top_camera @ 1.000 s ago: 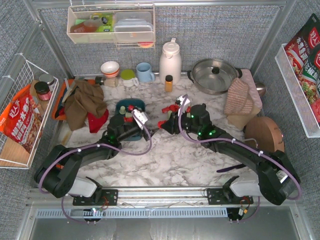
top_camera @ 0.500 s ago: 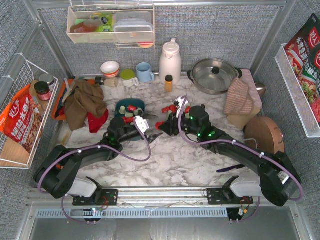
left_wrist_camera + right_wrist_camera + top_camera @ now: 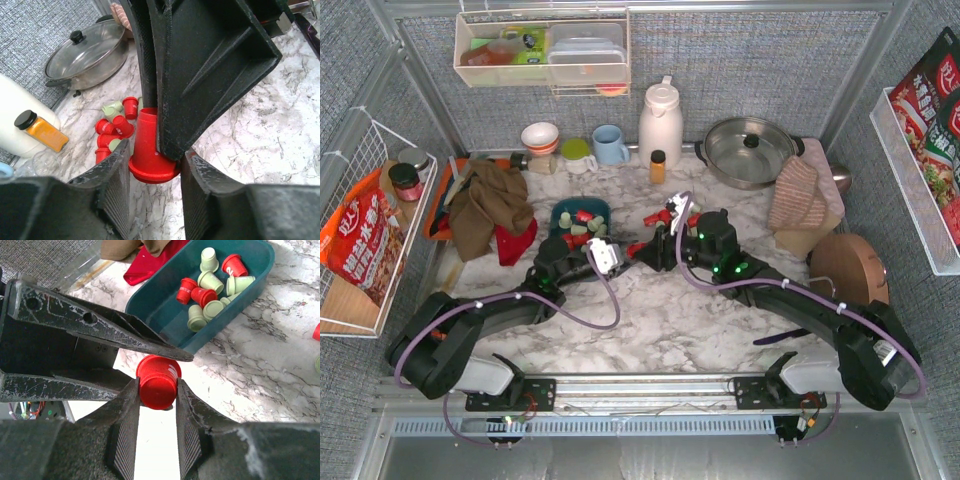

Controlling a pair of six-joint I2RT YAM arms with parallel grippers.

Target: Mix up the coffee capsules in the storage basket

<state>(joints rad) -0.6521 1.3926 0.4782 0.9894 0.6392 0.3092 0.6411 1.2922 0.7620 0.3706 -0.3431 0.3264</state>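
One red coffee capsule (image 3: 157,382) hangs above the marble between both grippers. My right gripper (image 3: 156,395) is shut on its body. My left gripper (image 3: 154,185) meets it from the opposite side, its jaws closed onto the capsule's (image 3: 147,150) flared rim. In the top view the two grippers (image 3: 625,250) (image 3: 645,247) touch tip to tip just right of the teal storage basket (image 3: 560,212). Red and mint capsules (image 3: 207,282) lie mixed in the basket (image 3: 150,305). More loose capsules (image 3: 112,127) sit on the table behind.
A lidded pot (image 3: 750,150), white thermos (image 3: 660,122), amber bottle (image 3: 658,166) and blue mug (image 3: 610,145) line the back. Brown and red cloths (image 3: 485,205) lie left of the basket on an orange tray (image 3: 440,200). A folded towel (image 3: 805,195) sits right.
My left gripper swung away from the basket toward the right gripper and its jaws closed in on the red capsule's rim. The right gripper kept its hold, barely moving.
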